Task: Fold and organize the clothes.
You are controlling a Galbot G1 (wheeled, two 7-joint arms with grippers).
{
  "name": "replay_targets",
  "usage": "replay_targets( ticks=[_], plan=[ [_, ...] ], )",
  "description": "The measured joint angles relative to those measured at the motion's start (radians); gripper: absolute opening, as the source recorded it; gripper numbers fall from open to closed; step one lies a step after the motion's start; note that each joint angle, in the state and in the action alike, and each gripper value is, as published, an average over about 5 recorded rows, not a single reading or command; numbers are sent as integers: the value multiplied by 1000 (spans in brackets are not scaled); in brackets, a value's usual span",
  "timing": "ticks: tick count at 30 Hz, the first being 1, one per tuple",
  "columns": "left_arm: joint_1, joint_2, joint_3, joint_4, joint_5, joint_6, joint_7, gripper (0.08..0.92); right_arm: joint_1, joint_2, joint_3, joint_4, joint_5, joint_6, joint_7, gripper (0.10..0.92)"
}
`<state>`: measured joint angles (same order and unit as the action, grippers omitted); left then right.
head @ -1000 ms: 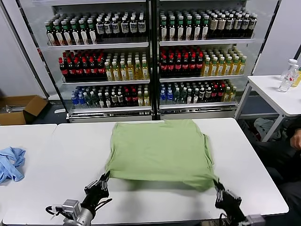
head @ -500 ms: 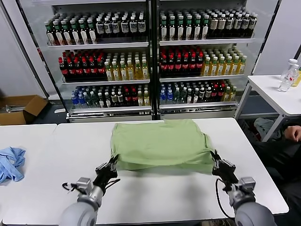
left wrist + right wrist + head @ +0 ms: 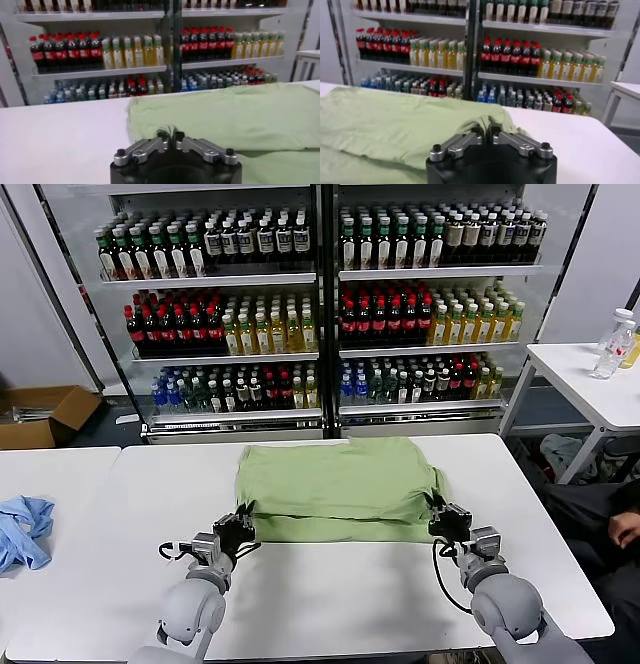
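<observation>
A plain sage-green shirt (image 3: 335,484) lies on the white table (image 3: 330,594), its near hem folded back over itself. My left gripper (image 3: 238,529) is opening at the shirt's near left corner, seen in the left wrist view (image 3: 170,135). My right gripper (image 3: 440,516) is opening at the near right corner, seen in the right wrist view (image 3: 487,131). Both are letting go of the raised edge low over the shirt (image 3: 225,117) (image 3: 395,127). No collar, buttons or print show.
A blue cloth (image 3: 22,529) lies on the left table. Drink fridges (image 3: 320,304) stand behind the table. A side table with bottles (image 3: 612,344) is at the right, a cardboard box (image 3: 45,414) on the floor at the left.
Both grippers have carried the shirt's near edge away from me, from over the table's front to about the shirt's middle, folding the lower part over. Both are now opening at the corners.
</observation>
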<state>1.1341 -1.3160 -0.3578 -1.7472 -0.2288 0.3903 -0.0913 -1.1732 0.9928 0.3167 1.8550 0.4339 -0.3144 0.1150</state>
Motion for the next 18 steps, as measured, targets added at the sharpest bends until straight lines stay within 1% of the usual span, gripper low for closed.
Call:
replay_targets(
  ticks=[8, 12, 15, 16, 18],
  plan=[
    [46, 10, -19, -14, 15, 3, -21, 515, -65, 7, 69, -8, -3, -16, 10, 684],
    [59, 8, -17, -10, 13, 15, -27, 627, -66, 14, 75, -31, 15, -45, 19, 785],
    [59, 5, -12, -1, 8, 23, -30, 703, -60, 15, 66, -47, 35, -63, 22, 796],
    [57, 5, -10, 3, 5, 26, -31, 706, -58, 15, 61, -51, 42, -66, 21, 780],
    [54, 4, -7, 10, -1, 29, -31, 687, -55, 13, 52, -57, 55, -71, 19, 729]
  ],
)
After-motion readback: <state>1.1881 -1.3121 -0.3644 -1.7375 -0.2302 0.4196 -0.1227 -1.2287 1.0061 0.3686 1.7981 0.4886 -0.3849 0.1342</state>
